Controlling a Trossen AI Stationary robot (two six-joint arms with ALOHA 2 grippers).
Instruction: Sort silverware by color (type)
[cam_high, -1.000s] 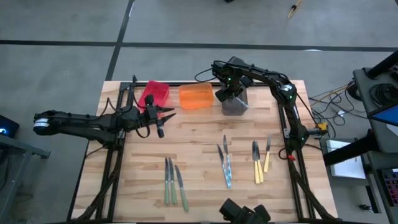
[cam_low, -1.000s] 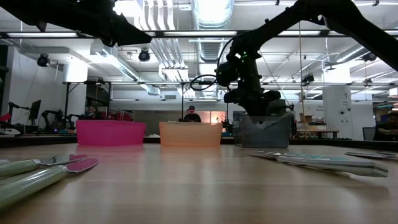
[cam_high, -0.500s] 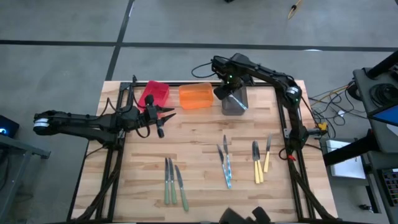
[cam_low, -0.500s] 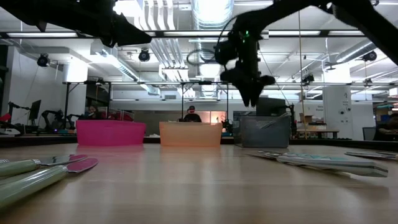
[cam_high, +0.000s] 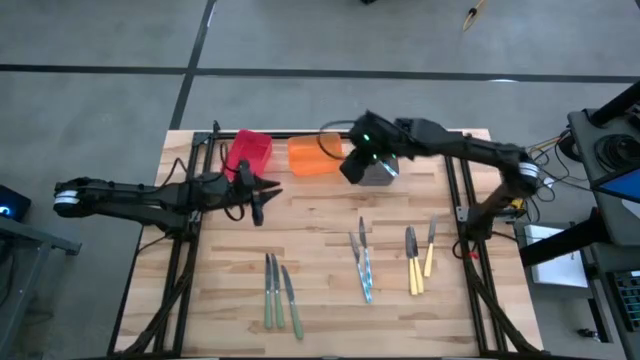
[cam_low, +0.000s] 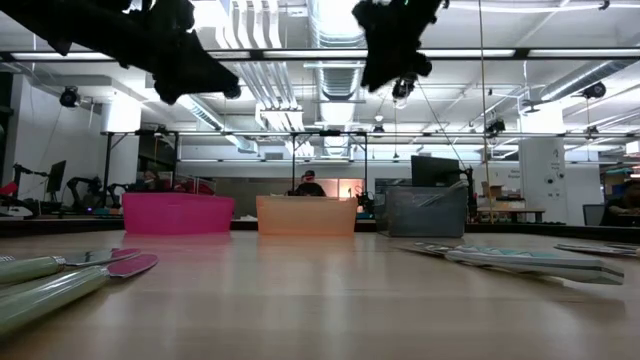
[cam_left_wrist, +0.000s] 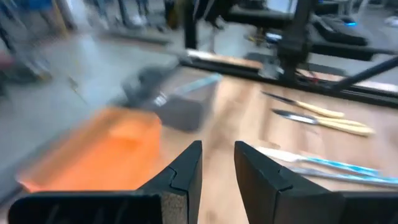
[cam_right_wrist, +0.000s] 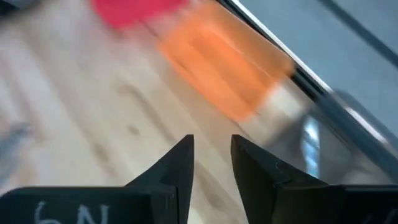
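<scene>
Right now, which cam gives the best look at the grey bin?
Low view: the grey bin shows side-on, unobstructed, beside the orange bin. In the high view the right gripper overlaps part of it. Both wrist views show it blurred: left wrist, right wrist.

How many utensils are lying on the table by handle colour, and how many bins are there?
Green-handled utensils: 3
Light blue-handled utensils: 2, bunched closely, so the count is less certain
Pale yellow-handled utensils: 3
Bins: 3, red bin, orange bin, grey bin
Total: 8 utensils, 3 bins
</scene>
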